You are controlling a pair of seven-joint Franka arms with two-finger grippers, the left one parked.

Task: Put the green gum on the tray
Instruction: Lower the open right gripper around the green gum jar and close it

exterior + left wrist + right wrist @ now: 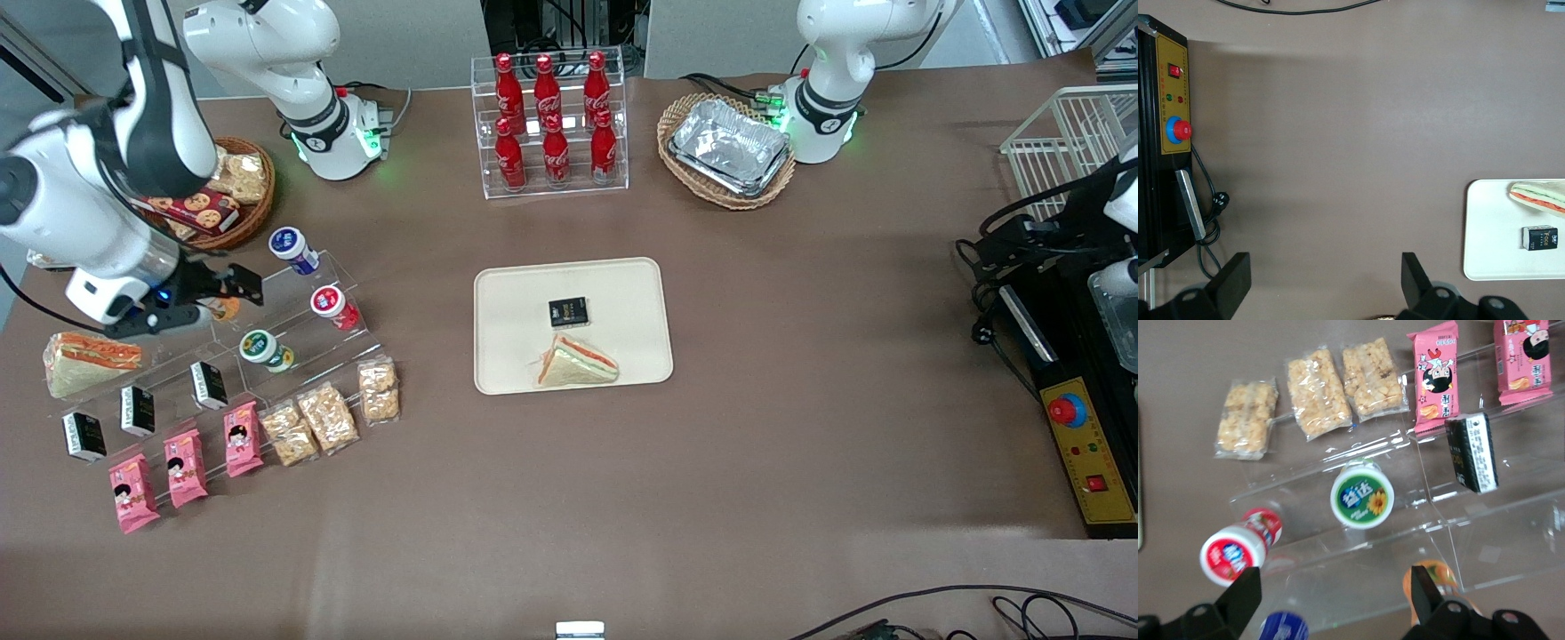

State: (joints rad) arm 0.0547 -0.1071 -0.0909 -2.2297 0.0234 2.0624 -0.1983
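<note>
Green gum (265, 348) stands on a step of the clear stepped rack (293, 333) at the working arm's end of the table, its round green-and-white lid (1362, 499) facing up. On the same rack, the red-lidded bottle (334, 306) sits on the same step as the green gum, and the blue-lidded bottle (293, 250) one step farther from the front camera. An orange-lidded bottle (1436, 581) stands on the rack beside the green gum, partly covered by the gripper.

The gripper (213, 293) hangs above the rack, close over the orange-lidded bottle and apart from the green gum. In the right wrist view its two fingers (1243, 599) are spread wide and hold nothing, with the green gum showing between them lower down.

Black packets (209, 385) stand on the same step of the rack as the green gum, nearer the front camera. Pink snack packs (185, 467) and clear bags of puffed bars (327, 416) lie at the foot of the rack, nearest the front camera. A wrapped sandwich (89, 361) lies on the back step of the rack.

The tray (622, 293) lies flat in the middle of the table, well apart from the rack. On it rest a small black box (568, 312) and a triangular sandwich (576, 363), the sandwich nearer the front camera than the box
</note>
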